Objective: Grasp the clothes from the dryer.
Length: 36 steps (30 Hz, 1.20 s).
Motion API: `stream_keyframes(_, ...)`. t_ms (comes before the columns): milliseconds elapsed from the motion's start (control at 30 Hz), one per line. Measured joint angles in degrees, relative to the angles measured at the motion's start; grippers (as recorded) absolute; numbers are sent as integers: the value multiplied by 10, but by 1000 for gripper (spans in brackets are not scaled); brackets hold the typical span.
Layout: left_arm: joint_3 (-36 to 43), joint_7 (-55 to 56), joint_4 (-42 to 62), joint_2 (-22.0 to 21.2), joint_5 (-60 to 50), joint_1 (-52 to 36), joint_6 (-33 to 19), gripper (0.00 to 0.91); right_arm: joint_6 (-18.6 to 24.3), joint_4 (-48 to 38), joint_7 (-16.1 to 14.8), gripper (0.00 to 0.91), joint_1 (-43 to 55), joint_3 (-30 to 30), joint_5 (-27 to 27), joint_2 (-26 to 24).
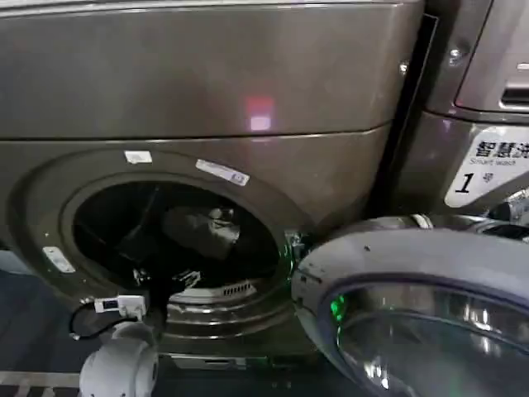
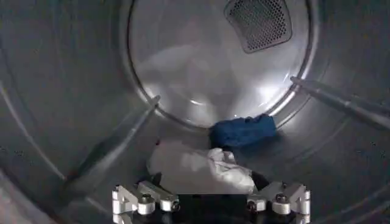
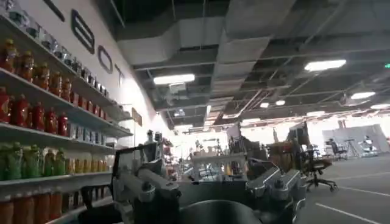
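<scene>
While your left arm reaches through the porthole of the dryer [image 1: 207,91], nothing is gripped yet, so the grasp itself is all left to do. In the left wrist view your left gripper [image 2: 210,204] hangs low inside the drum with its fingers [image 2: 143,199] spread wide and nothing between them. The pale garment [image 2: 198,172] lies crumpled on the drum floor just ahead of the fingertips, and the navy one [image 2: 244,130] sits just behind it, against the rim of the back wall. Those two pieces are all you can see in the drum. The door [image 1: 430,306] stands swung open to the right of the opening. Your right gripper [image 3: 210,195] waits away from the machine, fingers apart and holding nothing, facing out into the room.
</scene>
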State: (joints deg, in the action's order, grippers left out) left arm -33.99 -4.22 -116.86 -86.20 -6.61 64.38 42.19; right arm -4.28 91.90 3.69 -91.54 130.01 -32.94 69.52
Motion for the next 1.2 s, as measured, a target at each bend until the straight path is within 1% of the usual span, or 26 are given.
stream_keyframes(333,-3,-21,157,-2,-34,-133,0,907,2,-2,-1,907,-2,1,1,-3)
stream_keyframes(600,-6,-36,289,-4,-62,-232,0,907,3,2,-5,907,2,-7,2,5)
stream_keyframes(667,-8,-51,317,-5,-81,-252,0,907,3,3,-5,907,2,-9,3,8)
stream_keyframes(767,-11,-106,360,-2,-147,-282,-5,907,3,3,-6,907,1,-13,4,10)
stream_keyframes(833,-14,-151,385,-1,-214,-301,-28,907,3,3,-6,907,1,-15,4,12)
stream_keyframes(867,-15,-178,398,-1,-258,-311,-49,907,4,3,-6,907,0,-16,5,12)
stream_keyframes(1033,-20,-302,451,-1,-456,-356,-182,907,8,1,-8,907,-1,-22,11,14)
stream_keyframes(1200,-20,-399,498,4,-626,-400,-310,907,9,1,-8,907,-1,-26,15,11)
